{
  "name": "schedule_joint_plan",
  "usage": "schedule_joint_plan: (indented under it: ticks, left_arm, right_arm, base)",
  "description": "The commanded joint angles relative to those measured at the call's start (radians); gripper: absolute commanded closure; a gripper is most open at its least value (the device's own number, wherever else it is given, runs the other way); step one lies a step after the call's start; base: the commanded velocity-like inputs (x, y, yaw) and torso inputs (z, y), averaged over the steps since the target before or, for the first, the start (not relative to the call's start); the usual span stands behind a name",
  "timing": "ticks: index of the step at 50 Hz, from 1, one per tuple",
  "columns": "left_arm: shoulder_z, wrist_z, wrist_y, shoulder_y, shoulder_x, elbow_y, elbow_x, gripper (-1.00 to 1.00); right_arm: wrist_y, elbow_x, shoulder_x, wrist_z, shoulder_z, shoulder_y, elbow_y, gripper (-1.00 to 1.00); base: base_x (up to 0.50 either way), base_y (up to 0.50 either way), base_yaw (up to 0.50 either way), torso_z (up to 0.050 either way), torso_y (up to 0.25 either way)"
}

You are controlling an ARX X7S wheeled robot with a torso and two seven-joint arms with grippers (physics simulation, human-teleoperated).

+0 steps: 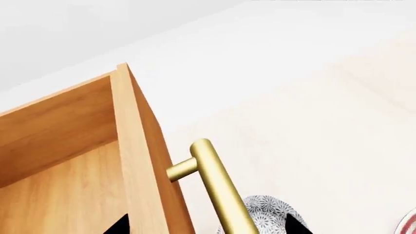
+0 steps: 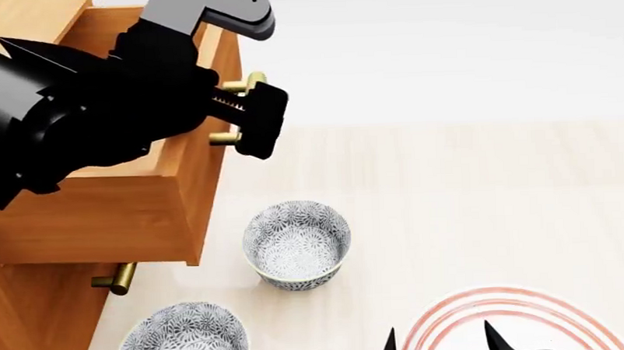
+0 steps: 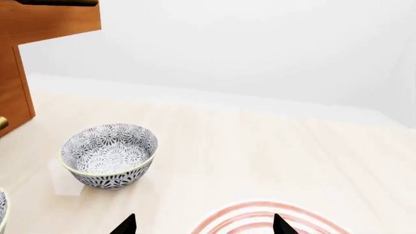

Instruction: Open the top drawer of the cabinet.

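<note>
The top drawer (image 2: 105,213) of the orange-brown cabinet (image 2: 26,317) stands pulled out, and its paler wood inside (image 1: 58,195) shows. A brass bar handle (image 1: 217,185) runs along the drawer's front panel (image 1: 140,161). My left gripper (image 1: 208,226) is open. One black fingertip hangs over the drawer's inside and the other beyond the handle, so the jaws straddle the front panel and the bar without closing on them. In the head view the left gripper (image 2: 232,115) sits at the handle (image 2: 238,84). My right gripper (image 3: 202,225) is open and empty, low above a red-ringed plate (image 3: 260,219).
Two patterned bowls (image 2: 296,244) (image 2: 183,339) stand on the pale floor right of the cabinet, under the open drawer's front. The red-ringed plate (image 2: 515,320) lies under my right gripper (image 2: 441,342). A lower drawer's brass handle (image 2: 116,279) sticks out below the open drawer.
</note>
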Motion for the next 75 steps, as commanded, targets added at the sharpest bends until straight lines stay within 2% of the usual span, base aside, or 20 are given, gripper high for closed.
schedule_joint_plan:
  ticks: [1,19,23,37,54,61,75]
  left_arm:
    - [0.055,0.025,-0.003,0.054,0.03,0.089,-0.359,-1.0]
    - [0.064,-0.031,-0.008,0.036,0.038,0.146,-0.418,-1.0]
    - [0.1,-0.036,0.006,0.03,0.04,0.154,-0.464,-1.0]
    - [0.337,-0.038,0.132,-0.014,0.04,0.205,-0.679,-1.0]
    - [0.372,-0.053,0.148,-0.028,0.04,0.265,-0.773,-1.0]
    - [0.388,-0.119,0.193,-0.022,0.04,0.277,-0.591,-1.0]
    - [0.358,-0.123,0.177,-0.102,0.04,0.253,-0.639,-1.0]
  right_arm:
    - [0.004,0.002,0.004,0.004,-0.001,-0.004,-0.007,-1.0]
    - [-0.001,0.003,0.01,0.004,-0.002,-0.009,-0.002,-1.0]
    - [-0.009,0.002,0.011,0.002,-0.001,-0.013,0.006,-1.0]
    - [-0.027,0.01,0.019,-0.004,0.012,-0.024,0.027,-1.0]
    - [-0.033,0.007,0.019,-0.006,0.007,-0.024,0.05,-1.0]
    - [-0.039,0.001,0.015,-0.007,0.0,-0.023,0.061,-1.0]
    - [-0.009,0.002,0.022,0.008,-0.005,-0.013,0.036,-1.0]
  base:
    - [0.0,0.0,0.0,0.0,0.0]
    - [0.0,0.0,0.0,0.0,0.0]
    - [0.0,0.0,0.0,0.0,0.0]
    - [0.0,0.0,0.0,0.0,0.0]
    - [0.0,0.0,0.0,0.0,0.0]
    - [0.0,0.0,0.0,0.0,0.0]
    - [0.0,0.0,0.0,0.0,0.0]
